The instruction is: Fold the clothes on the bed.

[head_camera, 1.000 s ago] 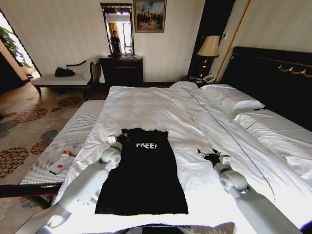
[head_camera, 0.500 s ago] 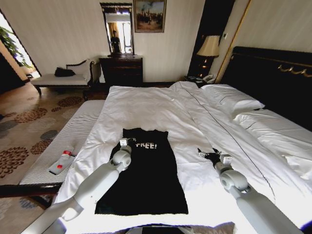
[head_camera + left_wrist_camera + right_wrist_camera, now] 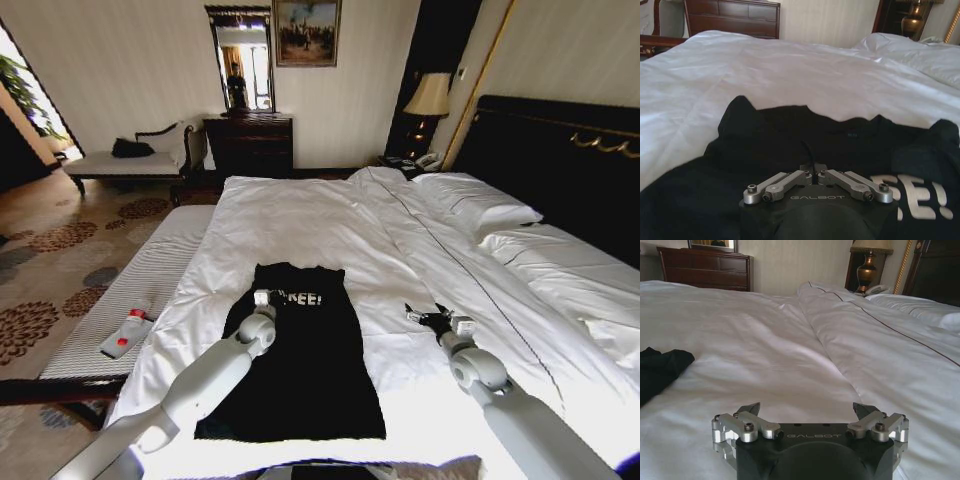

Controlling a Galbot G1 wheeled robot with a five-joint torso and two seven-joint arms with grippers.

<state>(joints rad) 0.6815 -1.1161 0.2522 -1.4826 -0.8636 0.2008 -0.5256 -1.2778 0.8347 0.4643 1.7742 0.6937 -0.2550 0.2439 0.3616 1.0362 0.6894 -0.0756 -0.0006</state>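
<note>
While the T-shirt lies lengthwise on the bed near its foot, sleeves appear tucked in to a narrow strip, so the side folds look done; end-to-end folding is judged still outstanding. Left gripper sits over the chest, covering the first letters of the white print. Left wrist view: fingers drawn together over the black cloth, apparently pinching a fold. Right gripper rests on the white duvet just beside the shirt's right edge, jaws spread wide, holding nothing. Against the earlier frames, the left gripper has travelled from the shirt's left edge inward onto the lettering; the right arm is unchanged.
</note>
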